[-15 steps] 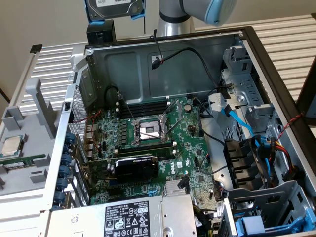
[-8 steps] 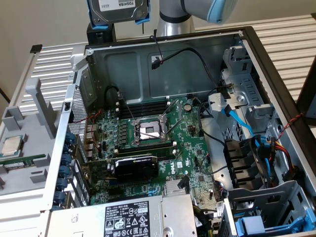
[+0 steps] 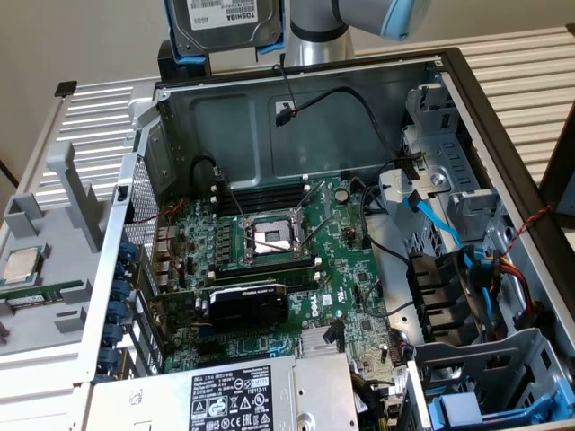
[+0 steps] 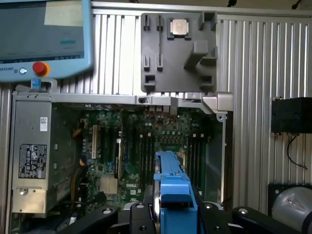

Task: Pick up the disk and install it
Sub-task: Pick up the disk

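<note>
The disk (image 3: 225, 22), a silver-grey hard drive with a white label in a blue carrier frame, hangs high in the exterior view, above the back wall of the open computer case (image 3: 296, 76). The arm stands just to its right. In the wrist view the disk (image 4: 173, 187) shows edge-on, blue carrier uppermost, clamped between the black fingers (image 4: 139, 217) of my gripper (image 4: 173, 217). It is held in the air over the motherboard (image 4: 146, 146), touching nothing else.
Inside the case lie the motherboard (image 3: 269, 269), an open processor socket (image 3: 269, 235), a graphics card (image 3: 247, 301) and a power supply (image 3: 243, 400). Drive bays and cables (image 3: 467, 269) fill the exterior view's right. A grey fixture (image 3: 45, 251) holds a processor chip (image 3: 22, 263) and memory stick (image 3: 36, 292). A teach pendant (image 4: 44, 34) lies nearby.
</note>
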Tool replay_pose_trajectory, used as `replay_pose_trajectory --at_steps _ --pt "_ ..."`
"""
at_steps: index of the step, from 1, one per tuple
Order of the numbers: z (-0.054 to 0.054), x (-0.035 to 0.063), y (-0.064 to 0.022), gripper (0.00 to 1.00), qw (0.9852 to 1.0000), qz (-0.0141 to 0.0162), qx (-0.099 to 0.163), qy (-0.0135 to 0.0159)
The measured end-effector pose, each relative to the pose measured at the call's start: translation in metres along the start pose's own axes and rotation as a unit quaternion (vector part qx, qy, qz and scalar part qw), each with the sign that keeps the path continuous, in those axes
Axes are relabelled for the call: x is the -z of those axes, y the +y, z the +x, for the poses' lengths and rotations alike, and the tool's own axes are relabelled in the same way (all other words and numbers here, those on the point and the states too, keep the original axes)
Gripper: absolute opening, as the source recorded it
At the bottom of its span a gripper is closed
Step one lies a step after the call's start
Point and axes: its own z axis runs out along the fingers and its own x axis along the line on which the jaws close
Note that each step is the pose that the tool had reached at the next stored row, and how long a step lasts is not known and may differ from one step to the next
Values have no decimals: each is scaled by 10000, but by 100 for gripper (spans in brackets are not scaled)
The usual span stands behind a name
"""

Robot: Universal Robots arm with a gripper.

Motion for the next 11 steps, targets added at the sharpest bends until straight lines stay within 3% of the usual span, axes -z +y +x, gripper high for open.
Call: replay_pose_trajectory --at_steps 8,11 --pt "207 32 -99 37 10000 -8 0 0" --pt "238 35 -117 37 10000 -8 0 0"
